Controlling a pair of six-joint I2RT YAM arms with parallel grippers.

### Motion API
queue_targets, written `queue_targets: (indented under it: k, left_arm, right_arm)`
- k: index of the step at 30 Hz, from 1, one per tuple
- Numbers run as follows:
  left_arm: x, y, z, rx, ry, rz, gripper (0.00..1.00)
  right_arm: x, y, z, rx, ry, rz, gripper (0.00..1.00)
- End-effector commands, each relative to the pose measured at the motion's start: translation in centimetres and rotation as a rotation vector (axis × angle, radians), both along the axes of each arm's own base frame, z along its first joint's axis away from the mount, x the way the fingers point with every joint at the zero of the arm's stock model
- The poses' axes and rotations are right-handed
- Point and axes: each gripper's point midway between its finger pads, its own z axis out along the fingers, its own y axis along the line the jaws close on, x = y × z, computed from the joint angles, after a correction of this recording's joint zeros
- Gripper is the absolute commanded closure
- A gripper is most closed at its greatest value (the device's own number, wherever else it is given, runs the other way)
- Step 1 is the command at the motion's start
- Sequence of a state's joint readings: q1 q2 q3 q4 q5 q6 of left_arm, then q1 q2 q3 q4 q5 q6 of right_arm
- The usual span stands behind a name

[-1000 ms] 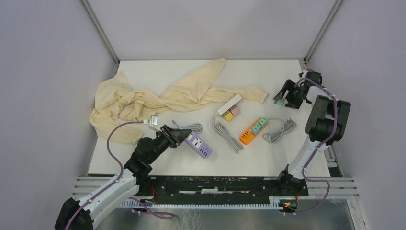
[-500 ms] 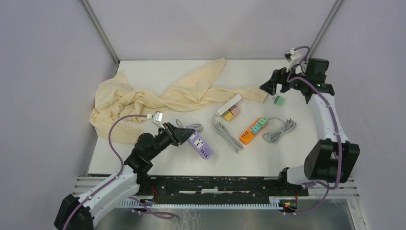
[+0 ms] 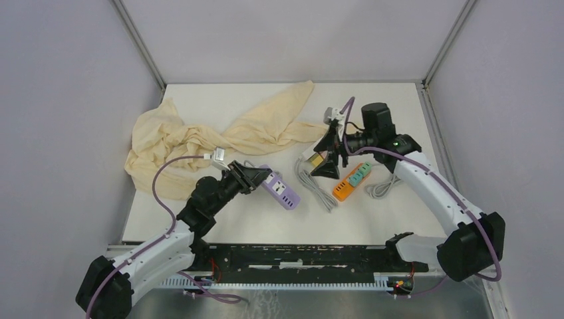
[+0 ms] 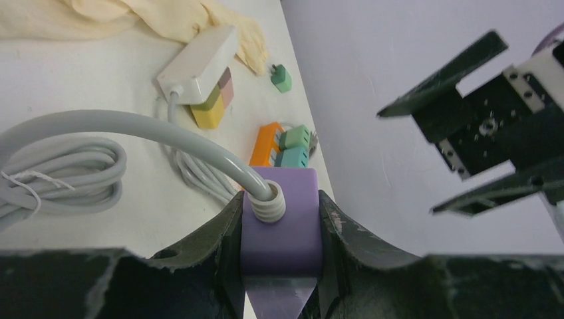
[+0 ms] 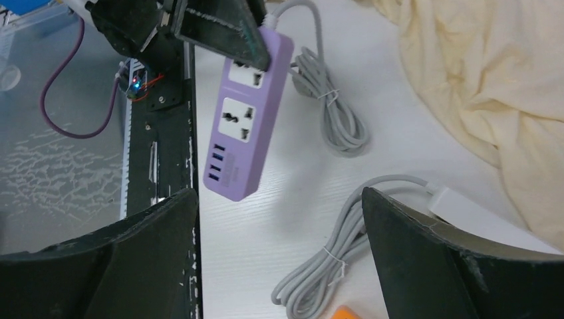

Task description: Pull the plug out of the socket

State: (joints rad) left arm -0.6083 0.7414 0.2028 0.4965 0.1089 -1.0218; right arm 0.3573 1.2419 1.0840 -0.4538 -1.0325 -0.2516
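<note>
One high camera, two wrist cameras
Top looks down from behind; close wrist views apparently share the purple power strip [image 5: 246, 126].

Soft, even light from overhead falls bright on the white counter [image 3: 319, 226], without glare. Shadows are faint and soft-edged, as under the purple plastic power strip [image 5: 247, 126] in the right wrist view. The top view is sharp throughout. In both wrist views the close black jaws look slightly blurred.
</note>
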Motion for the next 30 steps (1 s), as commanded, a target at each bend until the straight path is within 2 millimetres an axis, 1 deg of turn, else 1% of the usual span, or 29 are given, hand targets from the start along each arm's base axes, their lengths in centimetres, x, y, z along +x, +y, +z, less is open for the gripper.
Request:
queue_targets:
  k: [1,4,9,16,20,24,26,30]
  left_arm:
    - [3.1,1.2,6.1,-0.122,-0.017,0.183,0.97]
    - [3.9,1.8,6.1,-0.087,0.038,0.282,0.97]
    - [4.4,1.6,5.9,-0.078,0.104,0.351,0.97]
    - [4.6,0.3,6.3,-0.094,0.126,0.347,0.97]
    - [4.3,-0.6,7.1,-0.118,0.114,0.314,0.97]
    - [3.8,-1.1,7.6,-0.152,0.108,0.288,0.97]
    - [3.6,-1.2,7.5,-0.163,0.11,0.28,0.97]
    - [3.2,-1.4,7.3,-0.177,0.114,0.269,0.97]
  right_arm:
    - [-0.6,2.8,-2.0,-0.104,0.002,0.012,0.0]
    - [-1.3,4.5,-3.2,-0.164,0.004,0.021,0.0]
    - [-1.2,6.2,-4.3,-0.23,-0.004,-0.026,0.0]
    - [-1.3,7.9,-5.9,-0.278,0.0,-0.053,0.0]
    - [-0.6,8.8,-6.8,-0.285,0.039,-0.107,0.0]
    - [-0.7,9.5,-7.2,-0.268,0.046,-0.114,0.01]
    - [-0.8,9.8,-7.0,-0.253,0.049,-0.114,0.06]
    - [-1.5,10.4,-6.7,-0.22,0.074,-0.078,0.22]
